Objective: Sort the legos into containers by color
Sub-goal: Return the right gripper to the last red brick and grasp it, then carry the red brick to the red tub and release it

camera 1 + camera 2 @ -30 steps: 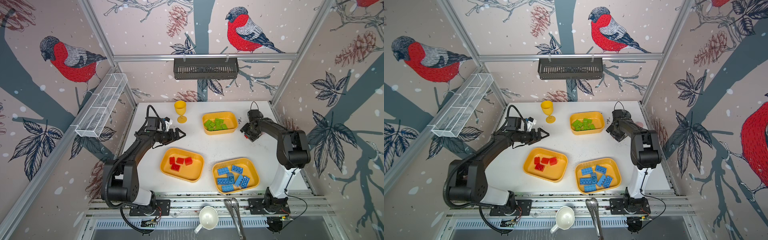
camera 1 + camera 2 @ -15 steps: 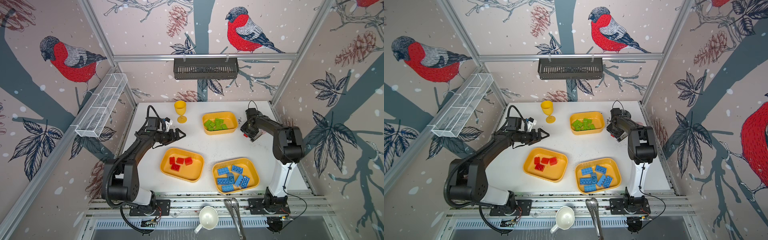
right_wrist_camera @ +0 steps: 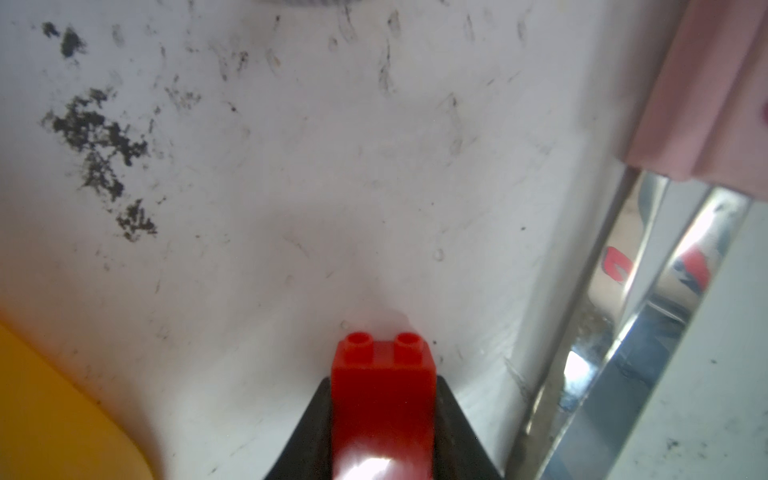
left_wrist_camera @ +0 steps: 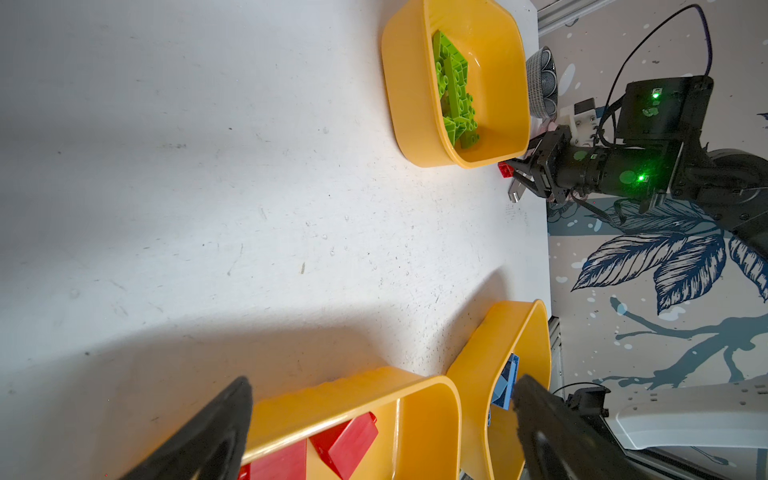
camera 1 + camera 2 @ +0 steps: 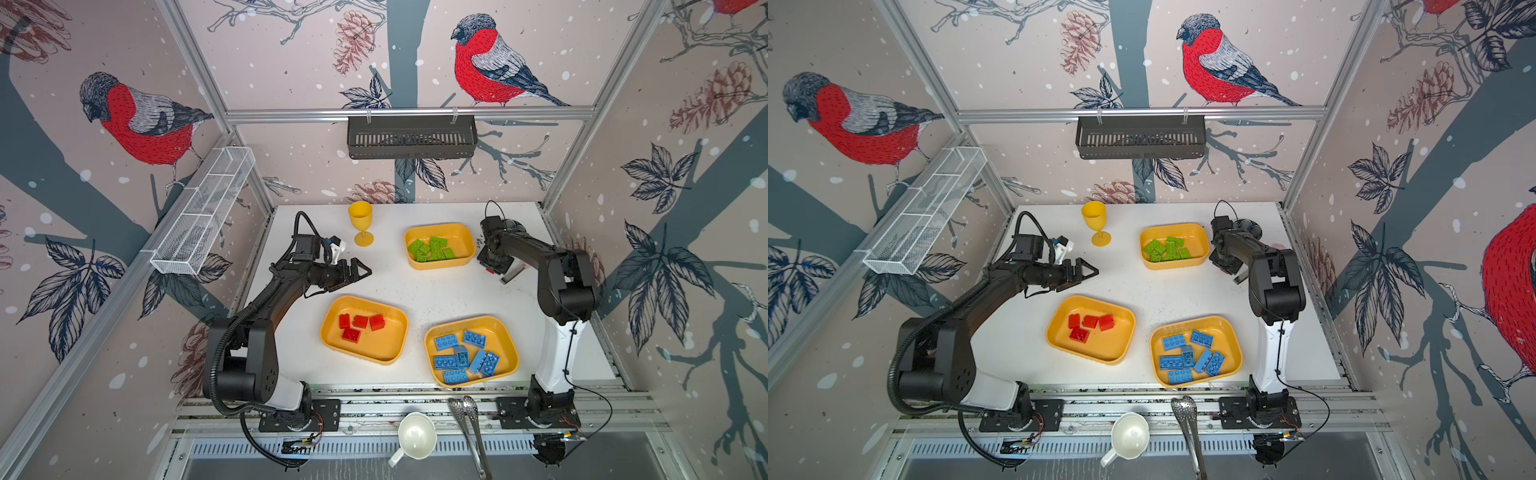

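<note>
Right wrist view: right hand (image 3: 384, 386) pinches a red lego (image 3: 383, 357); lift straight, then carry to the red-brick tray (image 5: 388, 347).

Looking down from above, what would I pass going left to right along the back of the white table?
Yellow goblet → yellow tray holding green bricks → the right arm's fingers, closed on a small red brick.
</note>
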Controlling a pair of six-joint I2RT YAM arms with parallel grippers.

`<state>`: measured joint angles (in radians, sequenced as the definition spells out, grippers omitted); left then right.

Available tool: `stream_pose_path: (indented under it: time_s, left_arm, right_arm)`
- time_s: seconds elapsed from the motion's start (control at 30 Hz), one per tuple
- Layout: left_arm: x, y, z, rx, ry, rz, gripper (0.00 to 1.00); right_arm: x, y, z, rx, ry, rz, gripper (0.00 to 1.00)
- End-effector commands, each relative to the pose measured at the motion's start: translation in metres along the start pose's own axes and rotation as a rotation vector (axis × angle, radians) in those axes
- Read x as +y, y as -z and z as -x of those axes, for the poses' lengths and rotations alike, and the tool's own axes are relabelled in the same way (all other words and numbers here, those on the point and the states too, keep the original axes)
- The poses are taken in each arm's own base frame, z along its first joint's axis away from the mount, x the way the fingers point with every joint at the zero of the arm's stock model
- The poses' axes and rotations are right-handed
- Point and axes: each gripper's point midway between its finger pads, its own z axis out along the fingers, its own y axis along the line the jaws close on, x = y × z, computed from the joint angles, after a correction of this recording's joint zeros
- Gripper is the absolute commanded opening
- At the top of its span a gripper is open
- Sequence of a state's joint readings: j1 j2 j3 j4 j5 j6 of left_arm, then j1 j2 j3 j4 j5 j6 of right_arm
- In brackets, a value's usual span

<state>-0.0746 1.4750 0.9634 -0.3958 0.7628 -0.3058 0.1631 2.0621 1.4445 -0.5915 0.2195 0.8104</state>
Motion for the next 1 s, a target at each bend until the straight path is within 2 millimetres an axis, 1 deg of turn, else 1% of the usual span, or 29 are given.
stream_pose_path:
  time_s: [0.0,0.1,0.2,0.3,0.37,0.43,0.53,0.57,0.63,0.67,0.73,0.8,0.83,0.9,0.93,0.97]
  left_arm:
    - [-0.004,0.002,-0.003,0.014,-0.024,-0.012,0.97]
    - [-0.004,0.003,-0.006,0.024,-0.035,-0.013,0.97]
    - [-0.006,0.004,-0.007,0.026,-0.042,-0.018,0.97]
    - [-0.007,0.004,-0.006,0.023,-0.05,-0.025,0.97]
    - [-0.008,0.005,-0.004,0.017,-0.055,-0.022,0.97]
    - [-0.007,0.006,-0.001,0.008,-0.059,-0.009,0.97]
    - [-0.005,0.007,0.004,-0.007,-0.06,0.014,0.97]
    - [-0.004,0.007,0.004,-0.008,-0.057,0.018,0.97]
    - [-0.001,0.006,0.005,-0.007,-0.048,0.031,0.97]
    - [-0.004,0.008,0.013,-0.023,-0.062,0.035,0.97]
    - [-0.002,0.008,0.019,-0.028,-0.062,0.049,0.97]
    - [-0.002,0.008,0.024,-0.026,-0.071,0.059,0.97]
    - [-0.002,0.008,0.026,-0.028,-0.073,0.066,0.97]
    - [-0.001,0.008,0.03,-0.028,-0.084,0.08,0.97]
    - [0.001,0.009,0.031,-0.029,-0.085,0.089,0.97]
    - [0.002,0.009,0.033,-0.033,-0.086,0.096,0.97]
  right_arm:
    - [-0.008,0.01,-0.001,-0.006,0.018,-0.019,0.31]
    - [-0.005,0.024,0.002,-0.028,0.024,0.019,0.29]
    - [-0.002,0.045,0.003,-0.059,0.048,0.056,0.29]
    - [0.004,0.075,0.0,-0.102,0.105,0.112,0.29]
    - [0.013,0.098,-0.008,-0.133,0.17,0.168,0.29]
    - [0.024,0.123,-0.021,-0.166,0.275,0.241,0.3]
    - [0.045,0.162,-0.05,-0.21,0.45,0.397,0.31]
    - [0.055,0.178,-0.062,-0.238,0.508,0.463,0.32]
    - [0.068,0.202,-0.086,-0.267,0.611,0.565,0.32]
    - [0.075,0.213,-0.099,-0.276,0.663,0.614,0.31]
    - [0.087,0.23,-0.123,-0.282,0.76,0.694,0.31]
    - [0.101,0.249,-0.152,-0.296,0.88,0.765,0.31]
    - [0.106,0.256,-0.166,-0.295,0.928,0.796,0.31]
    - [0.115,0.27,-0.202,-0.273,1.025,0.893,0.32]
    - [0.117,0.273,-0.218,-0.258,1.067,0.937,0.31]
    - [0.119,0.277,-0.24,-0.24,1.121,0.988,0.31]
